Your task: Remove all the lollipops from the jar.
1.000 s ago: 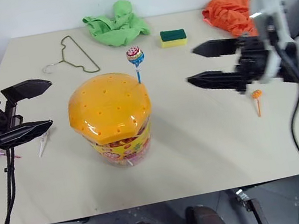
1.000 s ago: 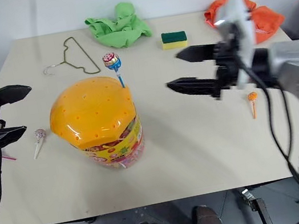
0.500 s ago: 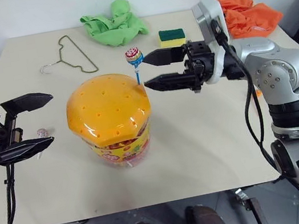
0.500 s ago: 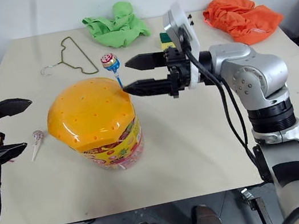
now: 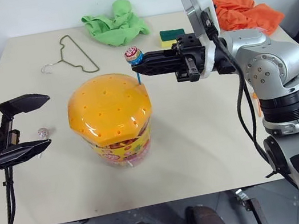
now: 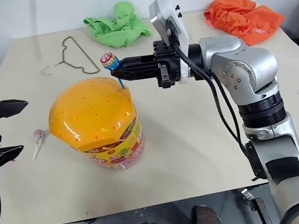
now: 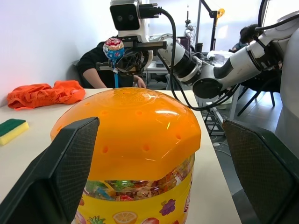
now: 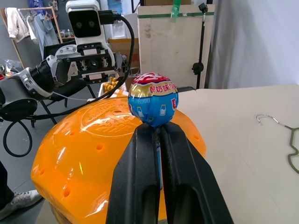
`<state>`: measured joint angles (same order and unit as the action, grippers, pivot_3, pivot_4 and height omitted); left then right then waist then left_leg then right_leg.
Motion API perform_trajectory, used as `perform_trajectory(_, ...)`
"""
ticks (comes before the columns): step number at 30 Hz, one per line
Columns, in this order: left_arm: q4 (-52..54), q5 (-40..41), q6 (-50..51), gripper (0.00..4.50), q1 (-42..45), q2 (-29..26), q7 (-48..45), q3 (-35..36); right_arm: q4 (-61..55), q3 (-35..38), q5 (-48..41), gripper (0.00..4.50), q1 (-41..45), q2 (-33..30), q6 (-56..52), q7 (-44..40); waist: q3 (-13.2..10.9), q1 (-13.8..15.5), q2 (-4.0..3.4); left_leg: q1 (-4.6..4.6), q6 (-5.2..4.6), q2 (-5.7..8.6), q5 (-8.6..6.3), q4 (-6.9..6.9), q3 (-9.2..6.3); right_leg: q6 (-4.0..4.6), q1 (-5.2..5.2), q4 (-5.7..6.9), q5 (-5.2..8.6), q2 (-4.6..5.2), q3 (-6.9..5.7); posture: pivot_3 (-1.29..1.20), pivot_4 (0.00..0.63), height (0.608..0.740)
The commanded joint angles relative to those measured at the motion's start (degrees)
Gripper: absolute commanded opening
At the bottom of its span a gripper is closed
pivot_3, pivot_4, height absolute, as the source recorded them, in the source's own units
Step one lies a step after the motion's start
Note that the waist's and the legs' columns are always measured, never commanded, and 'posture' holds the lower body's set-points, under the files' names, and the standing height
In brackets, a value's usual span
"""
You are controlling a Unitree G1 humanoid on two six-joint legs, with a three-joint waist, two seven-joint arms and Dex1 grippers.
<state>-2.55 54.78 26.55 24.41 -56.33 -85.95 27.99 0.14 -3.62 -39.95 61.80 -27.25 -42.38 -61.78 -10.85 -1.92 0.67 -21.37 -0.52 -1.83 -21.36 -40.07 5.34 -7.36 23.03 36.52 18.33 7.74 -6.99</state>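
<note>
- Now the table [image 5: 202, 149] is carrying everything, with the jar [image 5: 113, 118] sitting near its centre, orange lid [image 5: 108, 105] on and label facing the robot.
- The right gripper [image 5: 140, 64] is reaching in level from the jar's 3 o'clock side, its two fingers pinched together on the blue stick just under a lollipop [image 5: 132, 54] that is standing in a hole at the lid's 1 o'clock edge.
- The left gripper [image 5: 27, 125] is hanging at the jar's 9 o'clock, spread wide, holding nothing and apart from the jar.
- A second lollipop [image 6: 38, 135] is lying on the table at 9 o'clock, just beyond the left fingers.
- Risks, as I judge them: nothing is bracing the jar, so a pull off the hole's line could be tipping or dragging it; the grip is narrow and on the thin stick, so the candy could be twisting or slipping out; the stick could be jamming in the hole if drawn sideways.
- What the views add: the right wrist view is showing the fingers meeting right beneath the wrapped head [image 8: 153, 99], which the head views leave vague; the left wrist view is showing more candy inside the clear wall [image 7: 135, 191] and the wide gap between its own fingers; the head views are giving the sponge [image 5: 170, 37], the hanger [image 5: 73, 56], a green cloth [image 5: 116, 22] and an orange cloth [image 5: 247, 7] along the far edge at 11 to 2 o'clock.
</note>
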Motion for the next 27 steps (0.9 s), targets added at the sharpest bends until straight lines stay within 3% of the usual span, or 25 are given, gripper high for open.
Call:
perform_trajectory(1,0.7,0.4,-0.2,4.50,1.3,0.1,-1.5,0.3,-1.3,2.6,-0.1,0.02,2.6,-0.4,1.1,0.6,0.0,0.0,0.00,0.00,0.00,0.00,0.00,0.00,0.00,0.00,0.00,0.00,0.00,0.00,0.00,0.00,0.150,0.740)
perform_trajectory(7,-0.3,0.6,0.3,4.50,2.1,-0.5,-2.6,-0.1,-2.1,9.4,-1.6,0.02,7.1,-6.0,-1.5,4.7,0.0,0.2,-0.01,-0.06,0.00,0.01,0.00,-0.01,-0.02,0.00,0.05,0.01,0.00,0.03,0.01,0.00,0.150,0.740)
perform_trajectory(13,-2.1,0.1,0.6,4.50,3.2,-1.7,-3.8,-0.5,-0.4,12.7,2.2,0.02,6.7,-17.3,-8.2,10.9,0.0,0.2,-0.01,-0.06,0.00,0.02,-0.01,0.01,0.03,0.00,0.06,-0.01,0.00,0.04,0.02,0.00,0.150,0.740)
perform_trajectory(21,-5.5,-1.3,-0.1,4.50,4.7,-3.3,-5.2,-1.3,-0.7,8.3,9.4,0.02,-9.8,-32.8,-18.3,13.5,0.0,0.4,0.00,-0.07,-0.01,0.01,-0.02,0.03,0.12,0.00,0.10,-0.02,0.00,0.04,0.07,0.00,0.150,0.740)
perform_trajectory(27,-8.3,-3.1,-0.6,4.50,2.5,-5.9,-6.2,0.0,-2.3,9.1,10.3,0.02,-21.3,-30.7,-22.1,17.5,0.0,0.0,0.00,-0.15,0.01,-0.04,-0.01,0.10,0.48,0.00,0.44,0.01,0.00,0.00,0.30,0.00,0.150,0.740)
